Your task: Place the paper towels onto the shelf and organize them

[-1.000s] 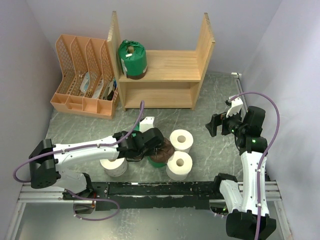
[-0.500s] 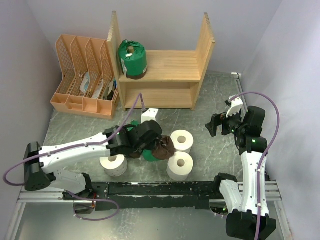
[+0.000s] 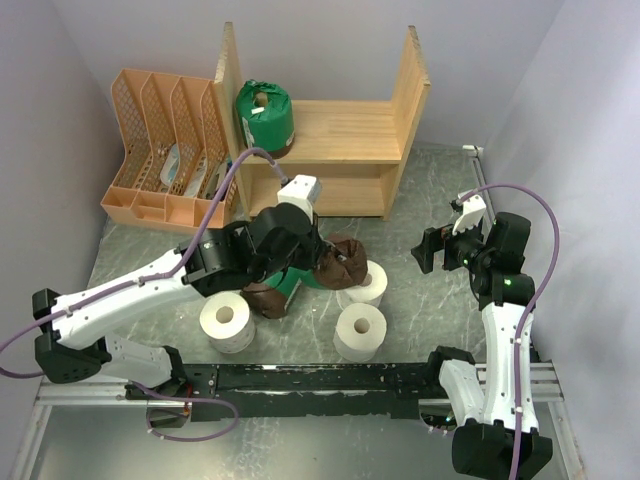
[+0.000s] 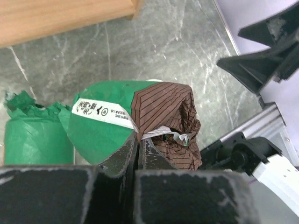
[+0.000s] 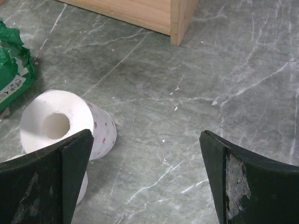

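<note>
**Orange lattice file rack** [image 3: 165, 150]: moulded plastic, four slanted compartments, at the far left of the table against the shelf's left panel.

**Bare white roll** [image 3: 226, 320]: soft paper cylinder standing on end with its hollow core up, near left on the grey marbled table [image 3: 420, 190].

**Shelf** [image 3: 340, 135]: light wood with smooth grain, two horizontal boards between two tall side panels, at the far centre.

**Green-wrapped roll** [image 3: 265, 118]: crinkly plastic gathered at the top, on the upper board against the left panel.

**Left gripper** [image 4: 138, 148]: fingers pinched tight on the crimped wrapper edge of the wrapped paper towels.

**Wrapped paper towels** [image 4: 163, 116]: glossy green plastic with a white printed label band and brown pin-striped, wrinkled ends. They lie in front of the shelf at table centre; contact with the table cannot be told.

**Two bare white rolls** [image 3: 360, 330]: cylinders with open cores, just right of the held towels. The farther one [image 5: 65, 126] carries faint reddish specks.

**Right gripper** [image 5: 145, 140]: black fingers spread wide and holding nothing, right of the rolls.
</note>
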Robot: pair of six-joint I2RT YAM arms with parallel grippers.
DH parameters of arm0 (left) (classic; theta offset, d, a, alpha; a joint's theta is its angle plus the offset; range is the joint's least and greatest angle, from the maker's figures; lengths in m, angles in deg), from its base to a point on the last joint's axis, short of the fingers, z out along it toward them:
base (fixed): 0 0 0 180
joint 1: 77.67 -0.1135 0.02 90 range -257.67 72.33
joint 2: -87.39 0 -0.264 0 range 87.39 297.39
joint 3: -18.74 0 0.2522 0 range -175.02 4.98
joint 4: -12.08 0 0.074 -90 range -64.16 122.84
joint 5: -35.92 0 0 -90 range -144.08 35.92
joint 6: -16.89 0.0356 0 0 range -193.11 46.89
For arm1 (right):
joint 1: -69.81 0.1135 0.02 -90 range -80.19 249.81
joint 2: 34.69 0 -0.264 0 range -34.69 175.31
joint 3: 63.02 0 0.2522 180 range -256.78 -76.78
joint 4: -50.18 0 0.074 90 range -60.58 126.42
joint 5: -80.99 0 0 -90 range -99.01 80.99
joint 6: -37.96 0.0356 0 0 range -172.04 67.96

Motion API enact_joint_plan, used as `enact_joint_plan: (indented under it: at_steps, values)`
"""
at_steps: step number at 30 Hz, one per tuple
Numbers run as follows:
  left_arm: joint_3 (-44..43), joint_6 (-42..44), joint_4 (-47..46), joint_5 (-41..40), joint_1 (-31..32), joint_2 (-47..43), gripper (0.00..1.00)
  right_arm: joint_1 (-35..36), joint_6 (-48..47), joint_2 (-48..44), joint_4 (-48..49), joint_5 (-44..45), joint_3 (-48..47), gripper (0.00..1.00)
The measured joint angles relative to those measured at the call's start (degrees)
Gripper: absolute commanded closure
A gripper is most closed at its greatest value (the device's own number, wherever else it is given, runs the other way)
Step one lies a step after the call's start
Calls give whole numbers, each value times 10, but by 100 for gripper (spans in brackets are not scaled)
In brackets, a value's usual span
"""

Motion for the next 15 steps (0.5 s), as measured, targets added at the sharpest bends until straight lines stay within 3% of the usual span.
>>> enact_joint_plan:
  at_steps: [4, 15]
  values:
    - [-40, 24, 18, 10, -38, 25, 93, 0, 0, 0, 0, 1, 0, 0]
    - [-274, 108, 38, 39, -100, 147, 93, 0, 0, 1, 0, 3, 0, 0]
